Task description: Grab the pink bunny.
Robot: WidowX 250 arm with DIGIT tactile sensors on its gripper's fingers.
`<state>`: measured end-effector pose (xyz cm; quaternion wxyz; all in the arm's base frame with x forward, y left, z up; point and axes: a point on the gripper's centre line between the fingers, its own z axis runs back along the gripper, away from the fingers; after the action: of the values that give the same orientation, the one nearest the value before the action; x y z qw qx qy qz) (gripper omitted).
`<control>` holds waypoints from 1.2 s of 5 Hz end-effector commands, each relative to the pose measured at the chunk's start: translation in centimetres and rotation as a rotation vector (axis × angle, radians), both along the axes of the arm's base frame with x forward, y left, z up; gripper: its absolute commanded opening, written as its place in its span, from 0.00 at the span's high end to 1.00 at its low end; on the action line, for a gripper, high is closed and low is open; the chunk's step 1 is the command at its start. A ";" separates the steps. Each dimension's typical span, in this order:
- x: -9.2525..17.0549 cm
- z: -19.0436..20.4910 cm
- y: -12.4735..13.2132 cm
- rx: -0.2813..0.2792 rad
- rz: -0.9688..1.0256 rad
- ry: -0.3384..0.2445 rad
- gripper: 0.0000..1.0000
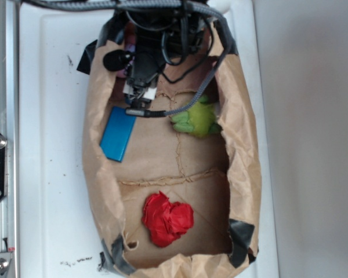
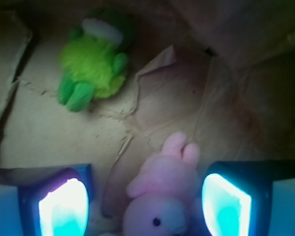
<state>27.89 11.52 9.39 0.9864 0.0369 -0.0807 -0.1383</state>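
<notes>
Three things are showing inside the brown paper bag point(image 1: 243, 145) lying on the white surface point(image 1: 52, 174): a blue card point(image 1: 117, 134) at nine o'clock, a yellow-green plush toy point(image 1: 197, 119) at one o'clock, and a red crumpled lump point(image 1: 166, 219) at six. In the wrist view, the end effector point(image 2: 145, 204) is standing wide open, gripping nothing, with the pink bunny point(image 2: 162, 196) lying between its fingers point(image 2: 64, 206), nearer the three o'clock one.
</notes>
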 end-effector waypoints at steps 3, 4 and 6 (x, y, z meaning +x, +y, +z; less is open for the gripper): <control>-1.5 -2.5 2.3 0.119 -0.116 -0.041 0.00; -1.2 -3.5 1.7 0.138 -0.102 -0.035 0.00; -0.9 -3.8 0.8 0.171 -0.082 -0.009 0.00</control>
<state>26.59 12.17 4.92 0.9739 0.1120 -0.0627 -0.1871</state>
